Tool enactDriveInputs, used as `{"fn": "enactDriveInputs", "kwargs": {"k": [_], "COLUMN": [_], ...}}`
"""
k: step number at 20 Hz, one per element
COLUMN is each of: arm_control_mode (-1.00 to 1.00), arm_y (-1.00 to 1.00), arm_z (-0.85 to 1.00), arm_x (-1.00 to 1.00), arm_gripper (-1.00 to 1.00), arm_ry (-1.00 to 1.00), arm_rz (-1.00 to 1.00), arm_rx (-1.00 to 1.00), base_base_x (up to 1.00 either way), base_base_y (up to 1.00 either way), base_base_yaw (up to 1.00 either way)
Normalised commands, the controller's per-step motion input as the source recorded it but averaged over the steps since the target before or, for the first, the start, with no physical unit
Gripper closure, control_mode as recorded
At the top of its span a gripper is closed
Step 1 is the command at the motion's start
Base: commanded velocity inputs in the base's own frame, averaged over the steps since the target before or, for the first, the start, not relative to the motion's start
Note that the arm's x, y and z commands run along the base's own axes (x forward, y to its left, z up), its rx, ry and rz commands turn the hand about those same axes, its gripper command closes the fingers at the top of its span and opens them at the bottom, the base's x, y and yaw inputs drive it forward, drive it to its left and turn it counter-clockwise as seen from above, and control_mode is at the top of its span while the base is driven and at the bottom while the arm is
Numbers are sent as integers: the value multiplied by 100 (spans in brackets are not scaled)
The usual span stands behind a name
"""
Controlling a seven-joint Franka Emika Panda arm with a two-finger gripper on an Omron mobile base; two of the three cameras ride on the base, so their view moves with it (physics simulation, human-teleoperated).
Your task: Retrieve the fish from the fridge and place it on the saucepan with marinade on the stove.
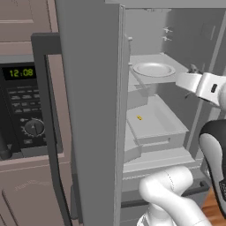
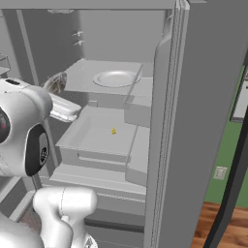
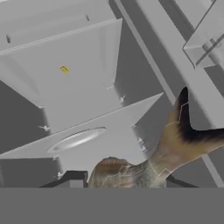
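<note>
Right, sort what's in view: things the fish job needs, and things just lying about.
For the job:
- fish
- fridge, standing open

Just lying about:
- white plate on the upper shelf
- yellow speck in the tray below it
- microwave beside the fridge

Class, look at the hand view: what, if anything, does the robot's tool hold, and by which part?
The tool holds the fish. It grips it at the body end nearest the camera, while the darker tail fin sticks out beyond, in front of the fridge shelves.
</note>
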Motion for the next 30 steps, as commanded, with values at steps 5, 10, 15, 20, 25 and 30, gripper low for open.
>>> {"fn": "enactDriveInputs", "kwargs": {"k": [5, 10, 15, 20, 25, 30], "arm_control_mode": [-100, -100, -100, -100, 100, 100], "arm_y": [-4, -3, -6, 0, 0, 0], "arm_z": [0, 0, 0, 0, 0, 0], "arm_x": [-40, -44, -35, -3, 0, 0], "arm_gripper": [100, 100, 100, 100, 100, 100], "arm_ry": [-5, -5, -3, 0, -1, 0], "arm_rz": [0, -1, 0, 0, 0, 0], "arm_rx": [0, 0, 0, 0, 0, 0], "base_base_x": [0, 0, 0, 0, 0, -19], "base_base_y": [0, 0, 0, 0, 0, -9], "base_base_yaw": [0, 0, 0, 0, 0, 0]}}
